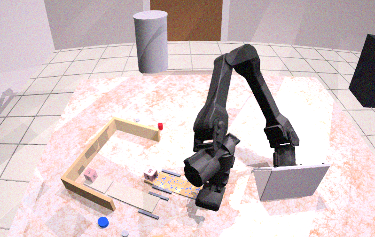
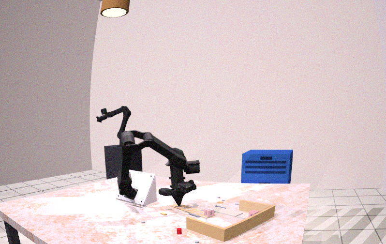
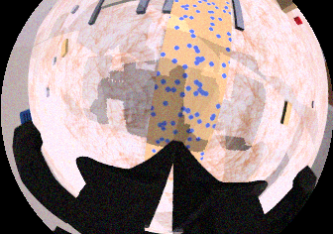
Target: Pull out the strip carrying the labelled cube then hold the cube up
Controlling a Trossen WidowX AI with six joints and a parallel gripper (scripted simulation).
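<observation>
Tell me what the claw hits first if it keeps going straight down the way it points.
The claw, shut and empty, points straight down at the blue-dotted strip; it would meet that strip first, and may already touch it.

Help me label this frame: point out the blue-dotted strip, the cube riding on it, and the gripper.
Blue-dotted strip (image 1: 175,184): top view, on its bare dotted middle.
Cube on the strip (image 1: 150,174): top view, on its pink top face.
Gripper (image 2: 178,202): exterior view, at the shut fingertips pressing down on the strip.

A dark letter "S" reads on the faces of both pink cubes: the cube on the blue-speckled strip (image 1: 150,174) and the cube inside the wooden frame (image 1: 90,174); nothing else is legible.
</observation>
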